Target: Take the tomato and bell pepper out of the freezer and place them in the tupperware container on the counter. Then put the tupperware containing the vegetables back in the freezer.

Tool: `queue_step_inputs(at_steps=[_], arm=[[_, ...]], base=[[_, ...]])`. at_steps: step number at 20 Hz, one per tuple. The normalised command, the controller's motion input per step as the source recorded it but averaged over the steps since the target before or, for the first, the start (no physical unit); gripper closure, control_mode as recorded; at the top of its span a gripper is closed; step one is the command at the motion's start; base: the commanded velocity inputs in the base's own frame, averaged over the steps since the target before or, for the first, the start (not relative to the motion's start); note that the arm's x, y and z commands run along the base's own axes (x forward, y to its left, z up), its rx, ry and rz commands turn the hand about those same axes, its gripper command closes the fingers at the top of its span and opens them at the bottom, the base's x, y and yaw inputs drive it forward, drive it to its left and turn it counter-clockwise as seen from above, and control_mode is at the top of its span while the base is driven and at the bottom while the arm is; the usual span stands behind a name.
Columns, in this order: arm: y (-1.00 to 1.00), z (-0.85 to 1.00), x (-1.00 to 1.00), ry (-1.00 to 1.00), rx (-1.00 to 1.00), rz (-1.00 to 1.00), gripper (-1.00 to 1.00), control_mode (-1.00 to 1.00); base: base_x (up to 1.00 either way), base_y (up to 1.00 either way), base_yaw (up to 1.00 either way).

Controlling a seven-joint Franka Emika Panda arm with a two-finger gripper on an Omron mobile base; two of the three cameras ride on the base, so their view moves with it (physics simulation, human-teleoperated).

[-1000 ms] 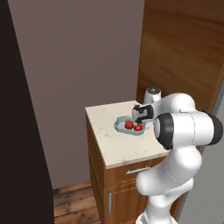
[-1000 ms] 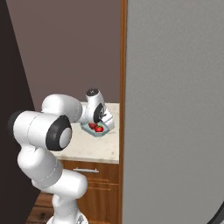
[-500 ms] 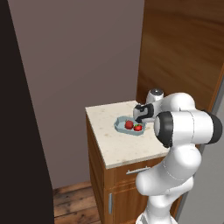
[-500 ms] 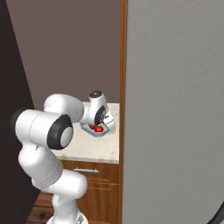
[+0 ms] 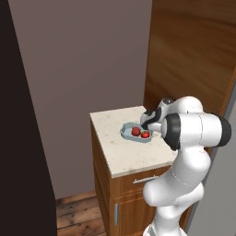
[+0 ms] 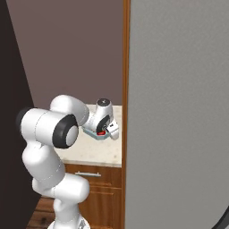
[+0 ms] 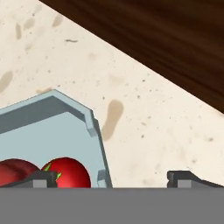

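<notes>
The light blue-grey tupperware container (image 5: 129,134) (image 7: 52,127) lies on the beige counter (image 5: 124,156) (image 7: 144,109). In it sit the round red tomato (image 5: 136,131) (image 7: 11,171) with green bits on top and the bell pepper. My gripper (image 5: 147,123) (image 6: 108,130) (image 7: 111,180) hangs low over the tray's right end, open. One fingertip (image 7: 39,179) is inside the tray at the tomato, the other (image 7: 188,177) over bare counter, so the jaws straddle the tray's rim (image 7: 97,131). The freezer's big grey door (image 6: 179,112) stands at right.
A dark wooden panel (image 5: 193,50) (image 7: 166,43) rises right behind the counter's far edge. A dark wall (image 5: 18,138) stands at left. Below the counter are a drawer with a silver bar handle (image 5: 145,179) and a wooden floor (image 5: 78,212).
The hand has shifted a little lower and toward the tray's right end. The jaws stay open; the tray and both vegetables have not moved.
</notes>
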Motion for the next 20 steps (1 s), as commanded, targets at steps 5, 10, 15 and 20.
queue_step_inputs(at_steps=[5,10,15,20], arm=[[0.0,-0.14,0.13,0.0,0.05,0.0,-1.0,-1.0],[0.0,-0.12,0.12,0.0,0.02,0.0,-1.0,-1.0],[0.0,-0.14,0.21,0.0,0.01,0.0,-1.0,-1.0],[0.0,-0.14,0.27,0.0,0.0,0.0,-1.0,-1.0]], base=[[0.0,0.0,0.0],[0.0,0.0,0.0],[0.0,0.0,0.0],[0.0,0.0,0.0]])
